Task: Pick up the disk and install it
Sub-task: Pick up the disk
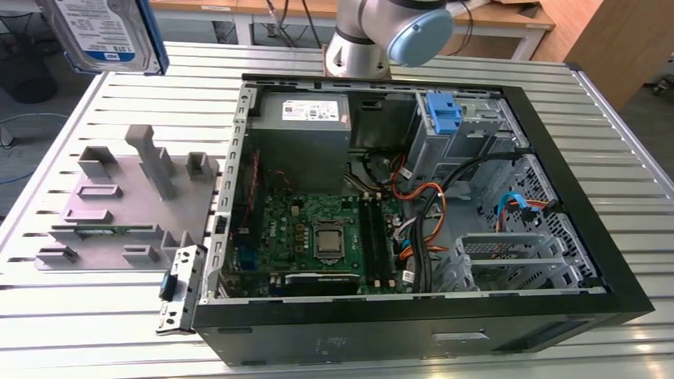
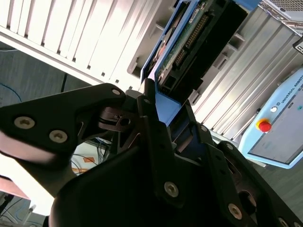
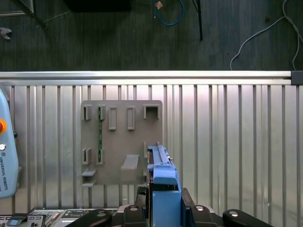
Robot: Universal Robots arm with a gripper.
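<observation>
The disk, a silver-grey drive with a white-and-blue label and blue side rails, hangs high over the table's far corner at the exterior view's left. In the first wrist view the disk shows edge-on, above the grey fixture plate, with my gripper shut on its blue rail. In the second wrist view my gripper clamps the blue rail, and the disk's green circuit board faces the camera. The open computer case lies on the table, well to the right of the disk in the exterior view.
Inside the case are a motherboard, a grey power supply, cables and a blue bracket at the drive cage. The grey fixture plate lies beside the case. A teach pendant sits at the table's side. The arm's base stands behind the case.
</observation>
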